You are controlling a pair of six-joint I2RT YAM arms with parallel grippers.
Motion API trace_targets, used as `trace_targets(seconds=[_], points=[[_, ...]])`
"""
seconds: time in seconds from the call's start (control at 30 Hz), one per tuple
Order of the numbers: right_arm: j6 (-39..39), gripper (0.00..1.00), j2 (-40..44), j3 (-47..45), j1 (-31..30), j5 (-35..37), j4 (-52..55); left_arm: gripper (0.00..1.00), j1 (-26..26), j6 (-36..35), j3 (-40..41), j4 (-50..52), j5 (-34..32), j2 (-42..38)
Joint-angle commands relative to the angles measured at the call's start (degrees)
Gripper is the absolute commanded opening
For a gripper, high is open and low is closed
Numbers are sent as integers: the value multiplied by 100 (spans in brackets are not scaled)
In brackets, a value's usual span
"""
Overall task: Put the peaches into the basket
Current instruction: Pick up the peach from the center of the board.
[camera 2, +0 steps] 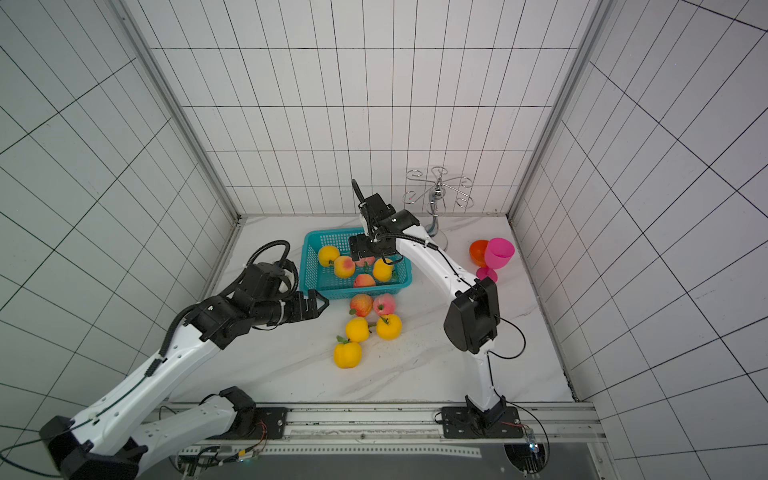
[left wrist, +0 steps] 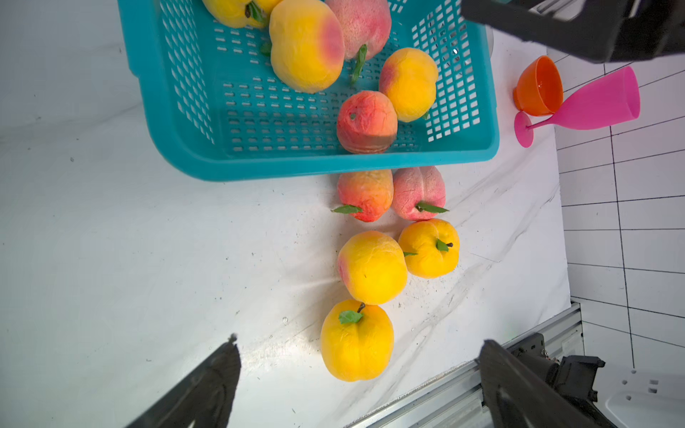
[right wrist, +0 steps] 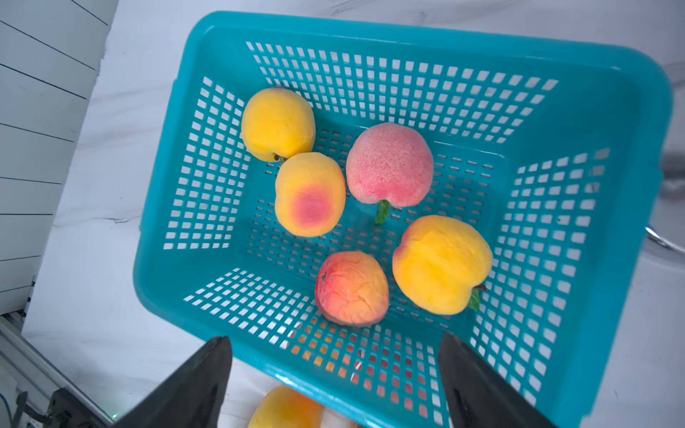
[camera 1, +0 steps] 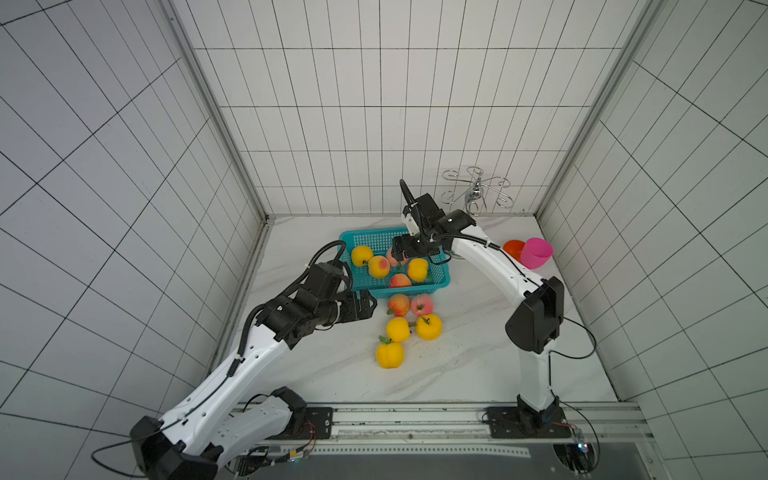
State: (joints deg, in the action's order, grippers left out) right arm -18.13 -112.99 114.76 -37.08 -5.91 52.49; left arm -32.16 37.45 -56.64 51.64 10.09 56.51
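Right claw [right wrist: 335, 339] — agape over basket [right wrist: 407, 40]; five peaches [right wrist: 389, 165] inside

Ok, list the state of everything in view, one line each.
Basket: upright, holding five peaches.
Other five peaches: loose on the table beside it.
Left gripper: fingers apart, empty.
Right gripper: fingers apart, empty, above basket.
Pink cup: upright, empty.
Orange cup: upright, empty.
Wire stand: upright, empty.

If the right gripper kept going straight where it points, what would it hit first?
Probably the pink peach in the basket, ahead of the open right gripper; depth is unclear, so maybe the red-orange peach.
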Motion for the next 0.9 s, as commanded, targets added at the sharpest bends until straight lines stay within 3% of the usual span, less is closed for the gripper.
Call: trace_targets(seconds=[0.0, 0.47, 0.87], points=[[-171, 95, 413, -550, -308, 423, 164, 98, -111, 95, 205, 114, 205, -298], [-1102, 100, 2657, -2798, -1305, 1022, 212, 98, -1596, 1159, 1214, 127, -370, -1248], [-923, 100, 4488, -4566, -1398, 845, 270, 98, -2230, 1800, 1041, -374, -580, -69]])
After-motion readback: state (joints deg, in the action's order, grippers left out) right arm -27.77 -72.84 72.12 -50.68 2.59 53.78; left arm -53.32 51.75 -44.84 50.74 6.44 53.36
